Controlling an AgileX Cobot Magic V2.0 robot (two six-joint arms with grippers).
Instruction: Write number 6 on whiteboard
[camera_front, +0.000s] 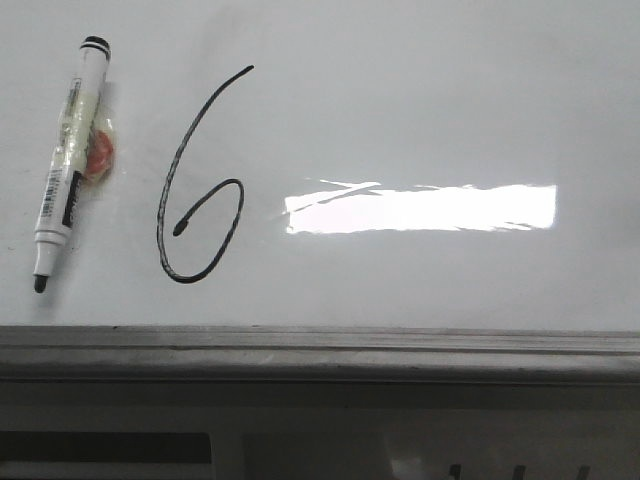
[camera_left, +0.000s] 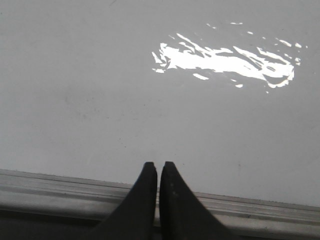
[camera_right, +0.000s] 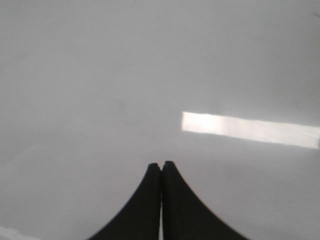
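Note:
A black hand-drawn number 6 (camera_front: 200, 180) stands on the glossy whiteboard (camera_front: 430, 110) in the front view, left of the bright glare. A white marker (camera_front: 68, 165) with a black tip lies flat on the board to the left of the digit, uncapped, tip toward the near edge. Neither gripper shows in the front view. My left gripper (camera_left: 158, 165) is shut and empty, over the board's grey edge strip (camera_left: 60, 187). My right gripper (camera_right: 161, 164) is shut and empty above bare whiteboard (camera_right: 100, 75).
The grey metal edge strip (camera_front: 320, 350) runs along the board's near side. An orange smudge or sticker (camera_front: 98, 160) lies beside the marker. Light glare (camera_front: 420, 207) sits right of the digit.

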